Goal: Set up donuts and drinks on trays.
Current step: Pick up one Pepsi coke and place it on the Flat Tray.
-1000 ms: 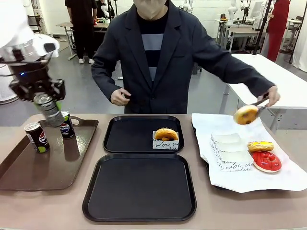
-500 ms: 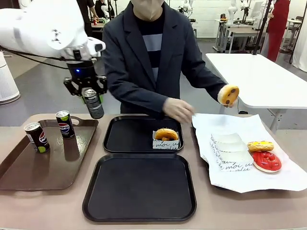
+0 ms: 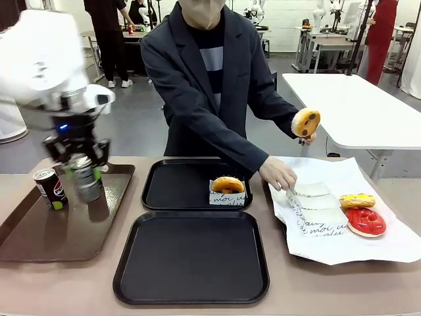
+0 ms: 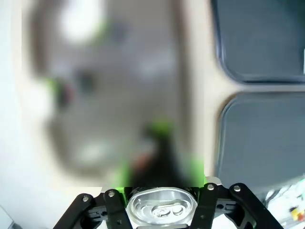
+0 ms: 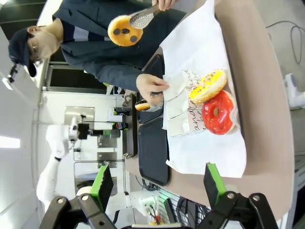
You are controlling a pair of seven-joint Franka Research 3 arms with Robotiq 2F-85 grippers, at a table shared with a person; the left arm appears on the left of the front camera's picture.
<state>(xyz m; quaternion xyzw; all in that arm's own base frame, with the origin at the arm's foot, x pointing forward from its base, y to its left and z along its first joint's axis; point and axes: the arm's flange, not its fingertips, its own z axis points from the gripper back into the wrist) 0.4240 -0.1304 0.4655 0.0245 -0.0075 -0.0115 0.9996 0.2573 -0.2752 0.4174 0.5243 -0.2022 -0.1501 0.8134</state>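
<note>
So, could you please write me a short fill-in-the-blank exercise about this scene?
The left gripper is shut on a ___.
The sleeved donut sits on the ___ black tray.
The person holds a spotted donut with ___.
The glossy donut beside the yellow donut is ___.
Missing: can; far; tongs; red.

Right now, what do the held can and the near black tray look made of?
The can looks like metal, likely aluminium: shiny silver top with a pull tab. The near tray seems plastic: matte black, faint sheen, moulded raised rim.
</note>
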